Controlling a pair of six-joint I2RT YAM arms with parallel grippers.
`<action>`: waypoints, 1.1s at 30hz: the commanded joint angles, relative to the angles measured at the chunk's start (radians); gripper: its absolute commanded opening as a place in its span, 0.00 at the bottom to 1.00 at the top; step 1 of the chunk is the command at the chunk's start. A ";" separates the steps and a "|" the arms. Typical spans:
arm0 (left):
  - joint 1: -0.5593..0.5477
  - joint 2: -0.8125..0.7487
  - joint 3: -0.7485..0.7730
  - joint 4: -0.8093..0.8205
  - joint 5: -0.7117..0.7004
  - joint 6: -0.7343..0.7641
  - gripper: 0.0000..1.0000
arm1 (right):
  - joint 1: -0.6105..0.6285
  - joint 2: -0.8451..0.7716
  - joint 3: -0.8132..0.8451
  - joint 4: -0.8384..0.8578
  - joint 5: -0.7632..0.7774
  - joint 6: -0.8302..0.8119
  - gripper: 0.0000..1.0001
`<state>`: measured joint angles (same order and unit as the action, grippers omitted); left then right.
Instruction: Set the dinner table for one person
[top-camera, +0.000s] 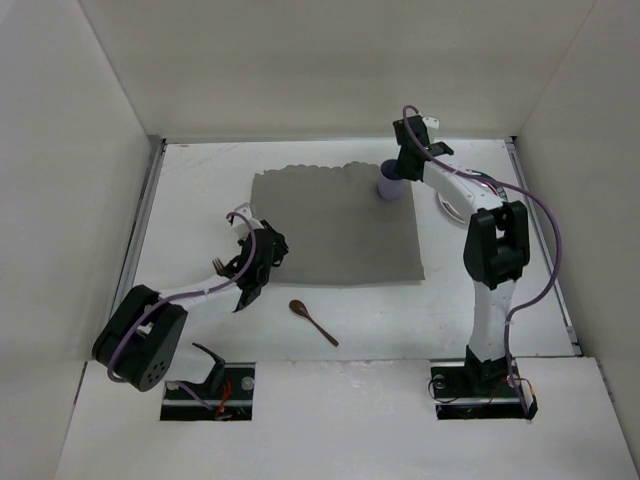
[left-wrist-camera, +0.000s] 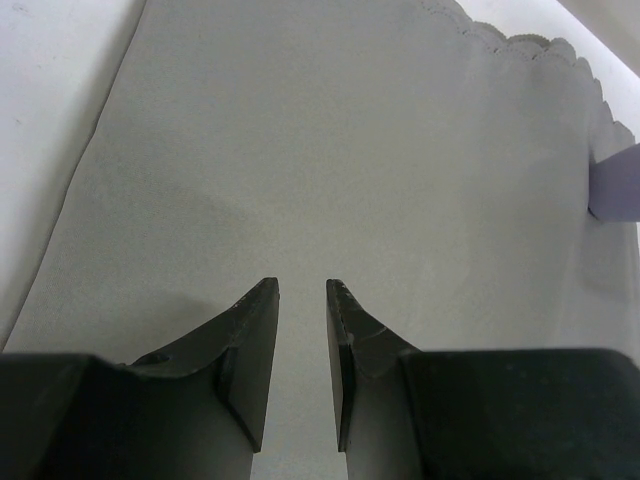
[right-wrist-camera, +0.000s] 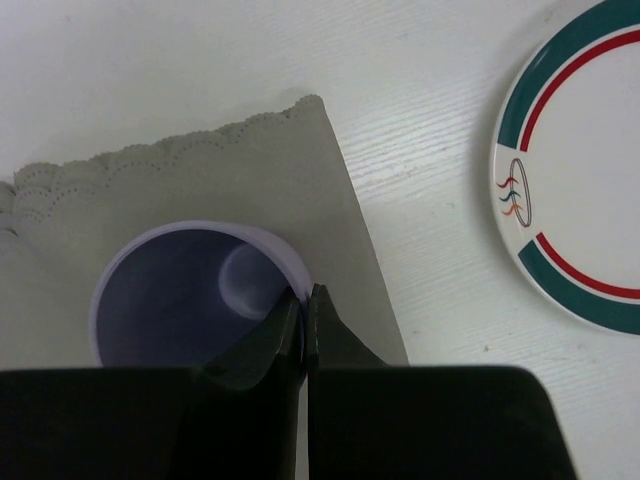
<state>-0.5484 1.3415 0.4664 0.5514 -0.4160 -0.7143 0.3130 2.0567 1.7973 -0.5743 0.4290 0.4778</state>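
Matte white flat counter (top-camera: 200, 190), white walls around. Grey cloth mat w/ scalloped edge (top-camera: 335, 225) lies at centre. Lilac plastic cup (right-wrist-camera: 185, 290) at its 1 o'clock corner, rim pinched by right fingers (right-wrist-camera: 303, 300). Left fingers (left-wrist-camera: 302, 292) parted, grasping nothing. Brown wooden spoon (top-camera: 313, 321) at 6 o'clock. Round plate w/ green-red rim (right-wrist-camera: 575, 180) beside the mat.

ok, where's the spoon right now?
Top view: the spoon lies on the table, near-left, just off the mat's near edge, right of the left gripper.

The mat (top-camera: 335, 225) looked like matt grey cloth with a scalloped edge, the spoon (top-camera: 313, 321) like brown wood, the plate (right-wrist-camera: 585, 175) glossy, the cup (right-wrist-camera: 190, 295) smooth lilac plastic, the tabletop (top-camera: 200, 200) matt white
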 joint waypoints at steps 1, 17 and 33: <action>-0.006 0.015 0.029 0.050 -0.017 -0.007 0.24 | 0.005 0.049 0.097 -0.055 0.013 -0.045 0.04; -0.003 0.008 0.028 0.042 -0.003 -0.017 0.24 | 0.011 0.031 0.091 -0.033 0.027 -0.064 0.36; 0.000 0.002 0.025 0.039 -0.017 -0.010 0.25 | 0.022 -0.092 -0.009 0.039 0.008 -0.054 0.49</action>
<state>-0.5484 1.3659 0.4664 0.5541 -0.4156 -0.7227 0.3290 2.0270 1.7954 -0.5766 0.4362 0.4221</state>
